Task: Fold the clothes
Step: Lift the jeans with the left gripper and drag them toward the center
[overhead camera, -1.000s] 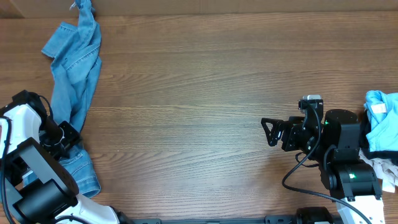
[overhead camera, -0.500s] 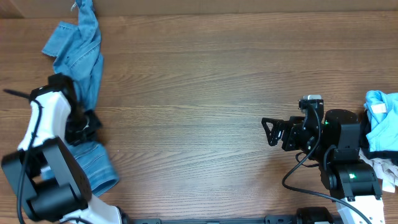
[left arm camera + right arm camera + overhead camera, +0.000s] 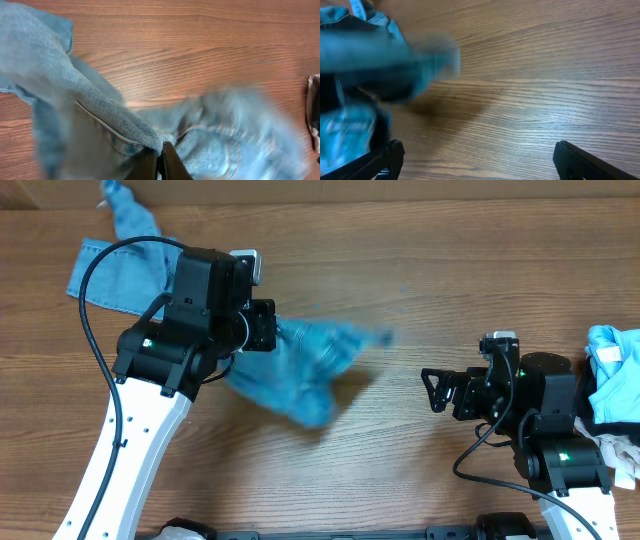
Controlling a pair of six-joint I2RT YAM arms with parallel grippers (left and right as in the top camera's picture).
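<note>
— Which step?
— Seemingly hauling in: right pincer [image 3: 432,391] idle, jaws wide; left pincer [image 3: 157,159] clamped on blurred denim jeans [image 3: 305,368], centre of the desk [image 3: 430,270], one leg trailing far-left.
— Next?
— Probably spreading them flat before any fold.
</note>
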